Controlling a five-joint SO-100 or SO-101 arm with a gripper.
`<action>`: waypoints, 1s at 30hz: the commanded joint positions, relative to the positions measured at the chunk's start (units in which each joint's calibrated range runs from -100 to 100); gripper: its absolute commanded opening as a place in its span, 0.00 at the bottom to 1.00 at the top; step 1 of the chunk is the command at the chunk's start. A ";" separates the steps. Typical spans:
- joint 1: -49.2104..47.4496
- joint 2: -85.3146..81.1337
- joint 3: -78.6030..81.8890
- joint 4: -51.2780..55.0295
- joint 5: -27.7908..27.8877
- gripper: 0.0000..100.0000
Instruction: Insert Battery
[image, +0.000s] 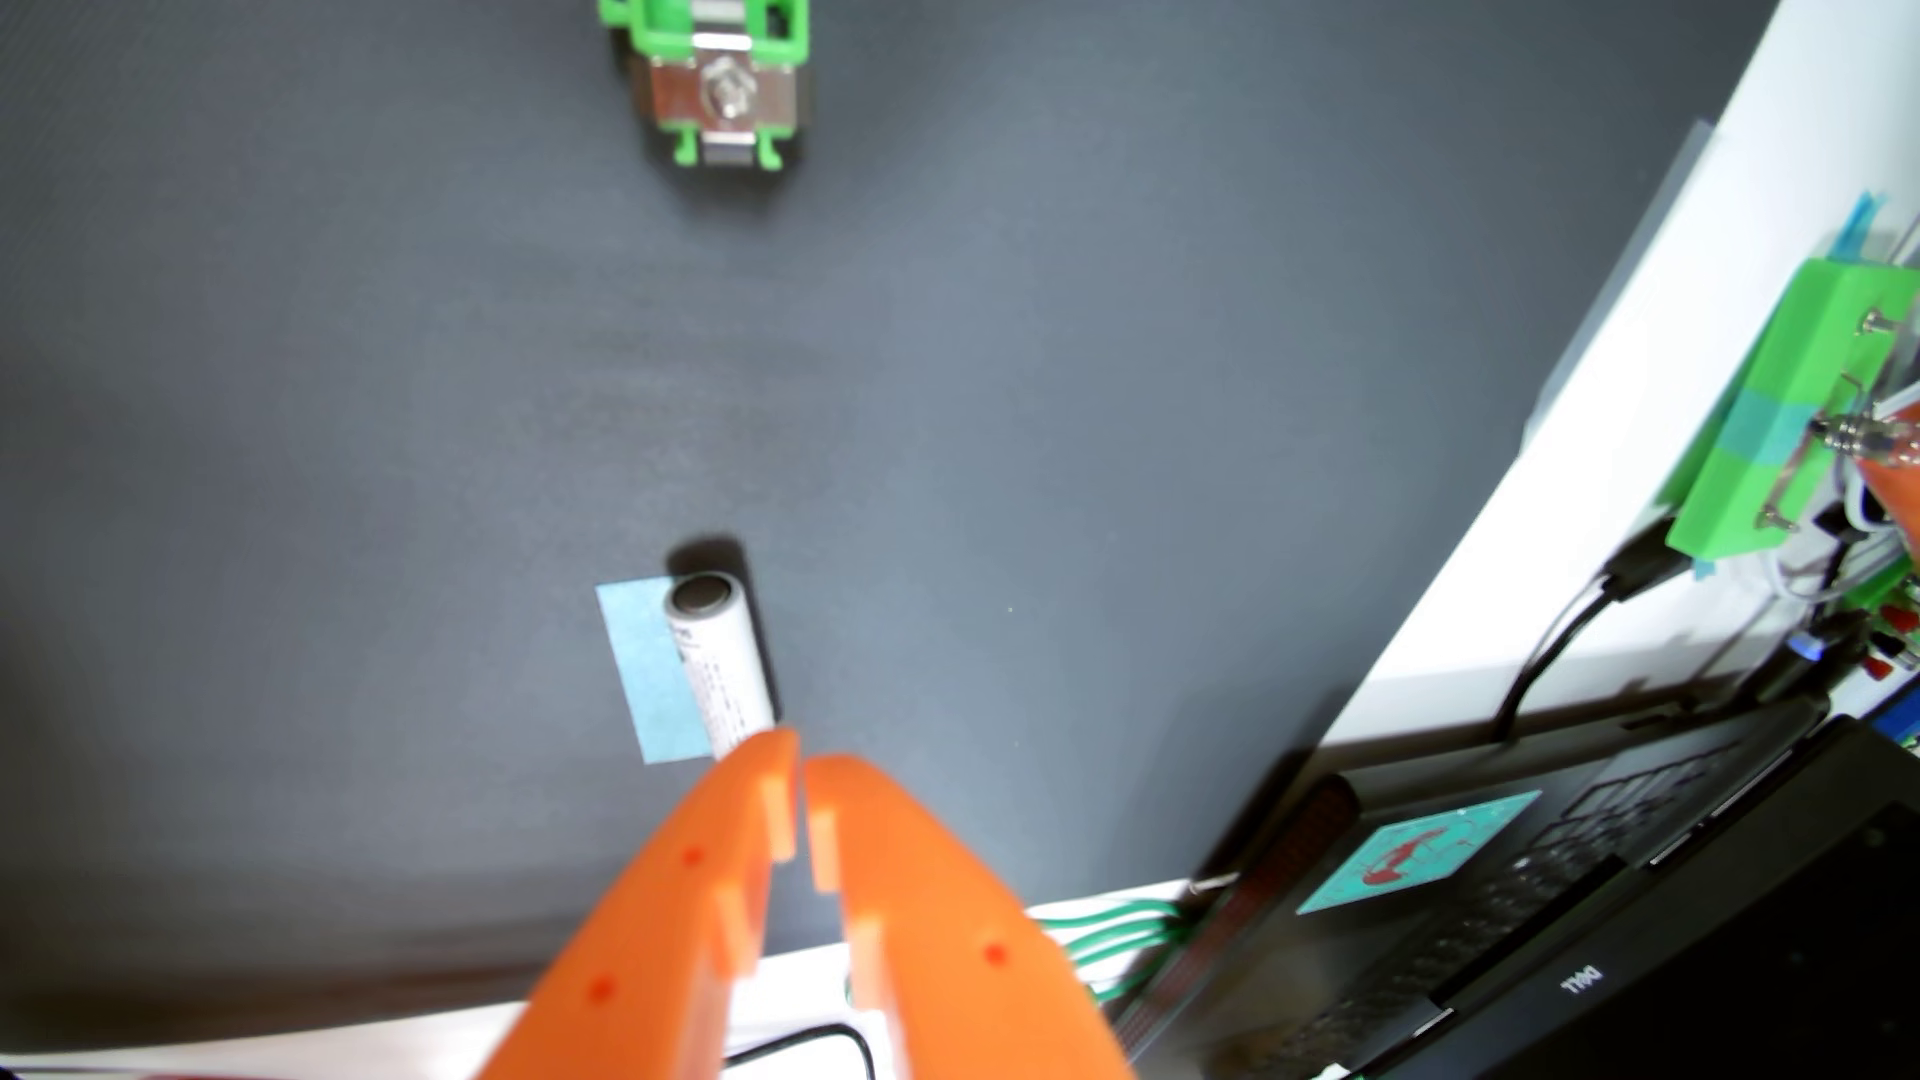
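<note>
A white cylindrical battery (719, 665) lies on a dark grey mat, its metal end towards the top of the wrist view, partly on a light blue tape patch (646, 675). My orange gripper (800, 743) enters from the bottom edge, its tips nearly together and empty, above the mat just past the battery's near end. A green battery holder (717, 83) with metal contacts stands at the top edge, well away from the battery.
A green box (1787, 415) with metal clips and wires sits at the right on the white table. A black Dell laptop (1558, 914) fills the lower right. Green wires (1112, 924) and a black cable (831, 1038) lie near the mat's (312, 467) front edge.
</note>
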 joint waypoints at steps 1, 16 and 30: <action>0.26 -1.43 -0.12 -0.36 0.16 0.02; 0.26 -1.43 -0.39 -0.19 0.11 0.02; 0.26 -0.68 -13.54 10.30 0.88 0.01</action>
